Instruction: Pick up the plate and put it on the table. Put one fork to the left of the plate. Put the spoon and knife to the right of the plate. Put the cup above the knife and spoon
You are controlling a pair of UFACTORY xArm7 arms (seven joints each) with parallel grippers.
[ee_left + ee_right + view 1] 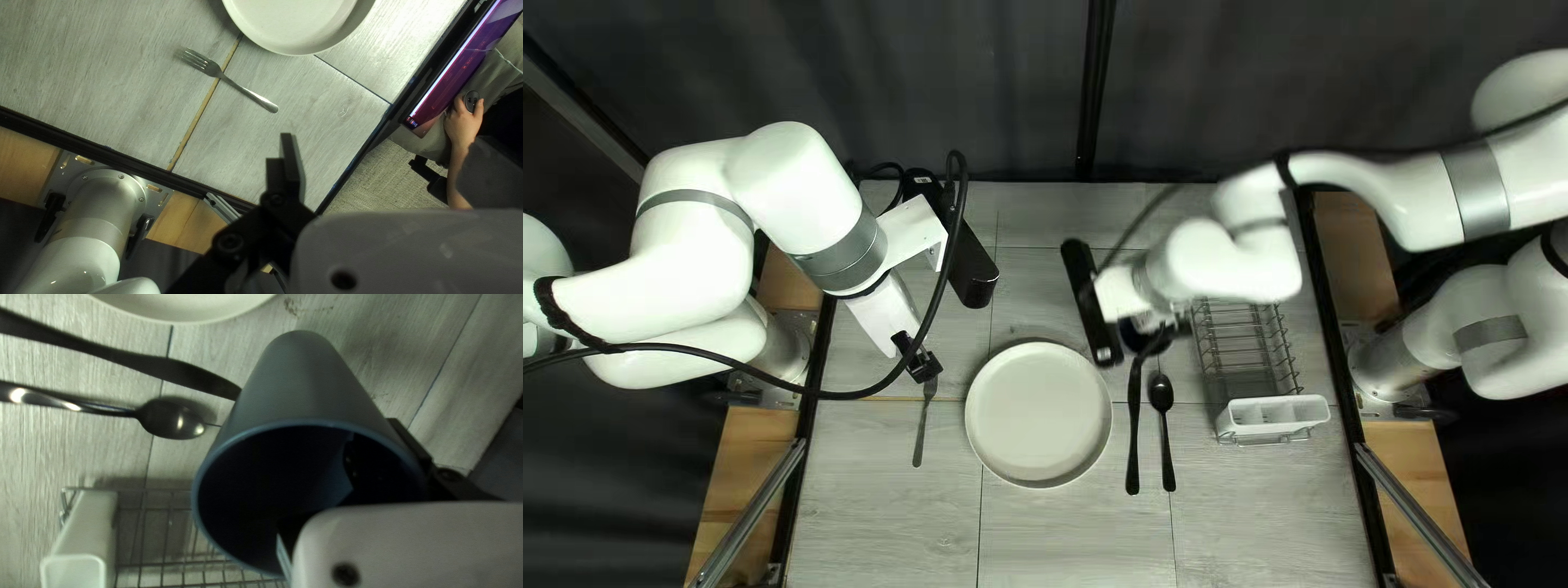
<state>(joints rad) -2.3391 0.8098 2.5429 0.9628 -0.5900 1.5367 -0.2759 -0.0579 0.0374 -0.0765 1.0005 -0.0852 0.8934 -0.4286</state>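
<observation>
Cup (294,396), blue: rim wall pinched in right gripper (380,457), at far tips of knife (1134,425) and spoon (1162,408). Handling: seat base flat, clear of both, then release. Left gripper (920,365) wide.

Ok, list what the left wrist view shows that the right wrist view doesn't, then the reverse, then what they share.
Left wrist only: the fork, my left arm's base, and a person's hand. Right wrist only: the blue cup clamped in the right gripper, the knife, the spoon, the wire rack and its white caddy. Both: the plate and the grey table.
</observation>
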